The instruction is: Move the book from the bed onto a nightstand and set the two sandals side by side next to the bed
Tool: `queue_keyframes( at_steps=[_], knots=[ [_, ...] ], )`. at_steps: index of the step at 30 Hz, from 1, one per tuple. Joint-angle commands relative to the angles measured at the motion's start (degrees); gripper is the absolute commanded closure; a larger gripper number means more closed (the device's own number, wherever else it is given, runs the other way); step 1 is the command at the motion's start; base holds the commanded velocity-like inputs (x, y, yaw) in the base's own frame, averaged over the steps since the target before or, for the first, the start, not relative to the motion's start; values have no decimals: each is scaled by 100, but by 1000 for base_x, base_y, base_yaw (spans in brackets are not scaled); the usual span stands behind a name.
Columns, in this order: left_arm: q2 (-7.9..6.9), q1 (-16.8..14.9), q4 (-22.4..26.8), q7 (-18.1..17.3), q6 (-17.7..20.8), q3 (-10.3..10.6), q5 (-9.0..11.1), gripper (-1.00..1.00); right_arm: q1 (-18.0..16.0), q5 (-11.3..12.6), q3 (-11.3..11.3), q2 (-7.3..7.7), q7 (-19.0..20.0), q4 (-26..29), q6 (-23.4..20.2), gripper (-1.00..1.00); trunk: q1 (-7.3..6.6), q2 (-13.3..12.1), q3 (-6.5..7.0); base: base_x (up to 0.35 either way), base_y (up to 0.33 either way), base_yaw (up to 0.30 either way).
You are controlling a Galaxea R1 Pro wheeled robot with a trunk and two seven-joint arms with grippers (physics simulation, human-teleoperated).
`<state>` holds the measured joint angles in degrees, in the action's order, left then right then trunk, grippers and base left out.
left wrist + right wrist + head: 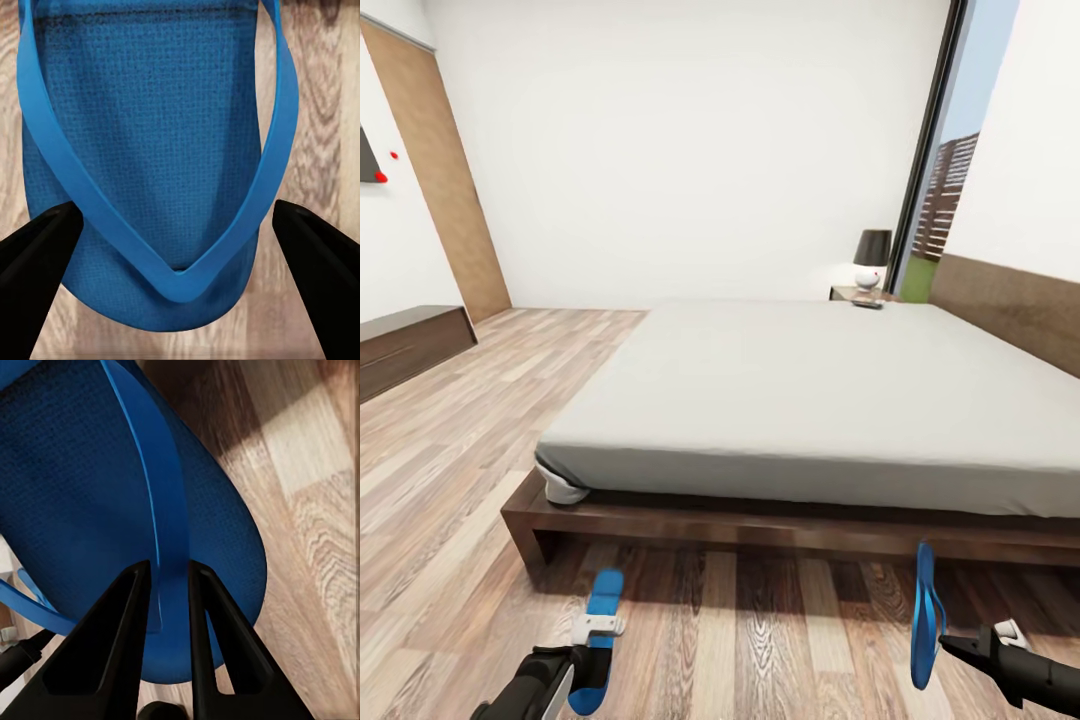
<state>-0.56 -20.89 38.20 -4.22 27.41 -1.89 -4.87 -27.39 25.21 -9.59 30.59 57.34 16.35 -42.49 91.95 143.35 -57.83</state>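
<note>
Sandals are being set down by the bed (780, 400).

The book (868, 304) is seen on the nightstand (852, 293), so that part looks done. One sandal (598, 640) is still held up off the floor, in the wide-apart left claw (176, 225). The other sandal (926, 612) is held on edge, its strap pinched by the right claw (169, 577), and is not yet placed.

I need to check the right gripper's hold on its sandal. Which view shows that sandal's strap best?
The right wrist view: the strap runs between the right gripper's nearly closed fingers. The head view shows the sandal edge-on, its strap thin. The left wrist view shows the other sandal.
</note>
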Motion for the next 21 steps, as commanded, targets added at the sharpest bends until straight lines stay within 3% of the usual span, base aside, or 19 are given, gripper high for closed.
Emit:
queue_keyframes(
  at_steps=[1, 21],
  knots=[
    [1, -2, 11, -44, 27, -21, -50, 100, -3, 10, -18, 0, 8, -2, -31, 100, 1, 4, -28, 0, 0, 0],
    [-6, 1, 12, -44, 19, -22, -58, 100, -3, 10, -17, 0, 7, -2, -31, 100, 53, 31, -471, 0, 0, 0]
  ],
)
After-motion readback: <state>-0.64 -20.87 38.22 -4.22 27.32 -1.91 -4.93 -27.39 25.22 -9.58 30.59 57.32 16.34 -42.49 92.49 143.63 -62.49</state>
